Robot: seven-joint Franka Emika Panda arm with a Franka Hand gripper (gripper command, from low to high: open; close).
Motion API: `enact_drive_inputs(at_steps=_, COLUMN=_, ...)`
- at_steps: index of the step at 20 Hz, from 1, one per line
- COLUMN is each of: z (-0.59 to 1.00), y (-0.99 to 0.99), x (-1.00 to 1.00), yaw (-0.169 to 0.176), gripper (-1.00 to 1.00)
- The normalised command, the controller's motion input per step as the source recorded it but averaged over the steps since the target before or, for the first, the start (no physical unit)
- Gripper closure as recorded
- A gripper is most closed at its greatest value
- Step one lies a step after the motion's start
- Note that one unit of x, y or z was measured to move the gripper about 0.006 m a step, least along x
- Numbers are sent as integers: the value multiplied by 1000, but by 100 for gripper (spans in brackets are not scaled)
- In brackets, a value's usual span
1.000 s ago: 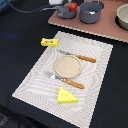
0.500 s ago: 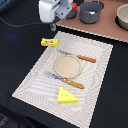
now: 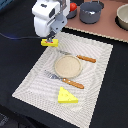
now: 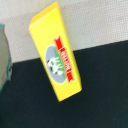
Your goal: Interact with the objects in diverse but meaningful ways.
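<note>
Pincer (image 3: 50,37) above glossy rectangular yellow block (image 4: 56,53).

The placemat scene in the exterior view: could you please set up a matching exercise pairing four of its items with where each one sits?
Things:
1. yellow block with red label
2. cheese wedge
3. tan plate
4. grey pot

Places:
A. middle of the striped placemat, between the two wooden-handled utensils
B. off the placemat, at the far end of the table
C. near edge of the placemat, closest to the camera
D. far corner of the placemat on the exterior view's left, right under the gripper

Pairs: 1-D, 2-C, 3-A, 4-B
</note>
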Motion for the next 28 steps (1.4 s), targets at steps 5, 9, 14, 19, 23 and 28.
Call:
enact_drive_inputs(at_steps=5, z=263, y=-676, x=728, yaw=-29, gripper=-100)
enact_drive_inputs(at_steps=9, z=134, y=-514, x=855, yaw=-34, gripper=-100)
enact_drive_inputs(at_steps=14, z=207, y=-382, x=910, yaw=-8, gripper=-100)
enact_drive_inputs(at_steps=19, z=195, y=-456, x=853, yaw=-3, gripper=-100)
enact_drive_inputs(at_steps=23, z=183, y=-540, x=770, yaw=0, gripper=-100)
enact_drive_inputs(at_steps=28, z=197, y=-632, x=584, yaw=0, gripper=-100)
